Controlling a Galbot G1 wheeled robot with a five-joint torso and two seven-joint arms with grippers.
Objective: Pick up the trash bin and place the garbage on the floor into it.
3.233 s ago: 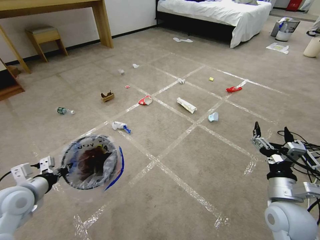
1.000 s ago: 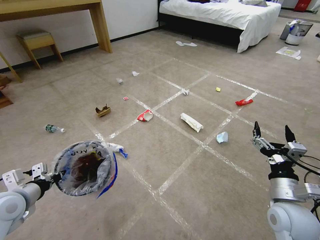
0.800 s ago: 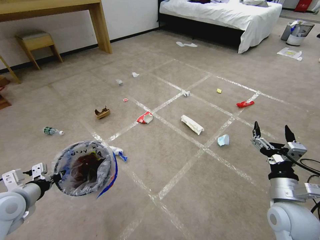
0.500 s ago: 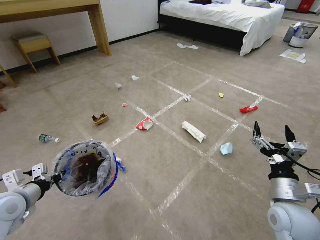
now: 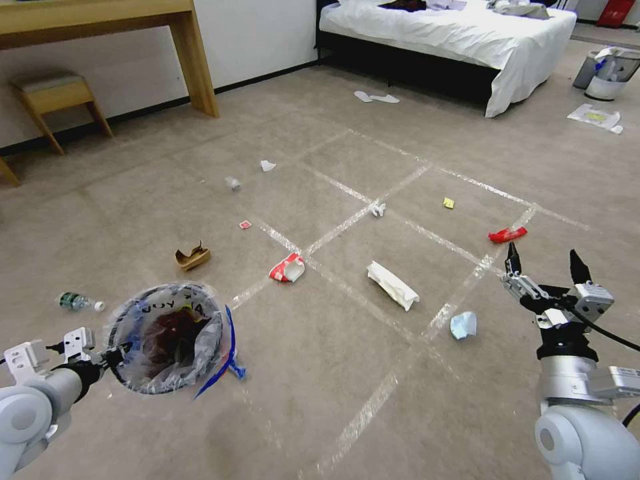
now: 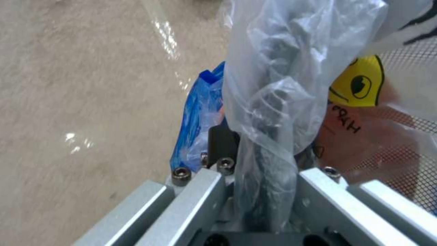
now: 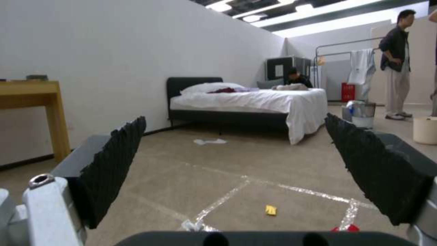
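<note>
Rolling forward, the robot is closing on the litter: every scrap on the floor [image 5: 320,373] is sitting nearer than a moment ago, while both arms are keeping their pose. So the bin is already in hand and collection is about to start. Its left gripper [image 5: 115,353] is pinching the trash bin [image 5: 167,337] by its bagged rim, mouth facing up, axis near upright. Beyond the bin, the white paper bag [image 5: 393,285] is lying slantwise; the right gripper [image 5: 545,268] is hovering spread to the right of the mask [image 5: 463,325]
</note>
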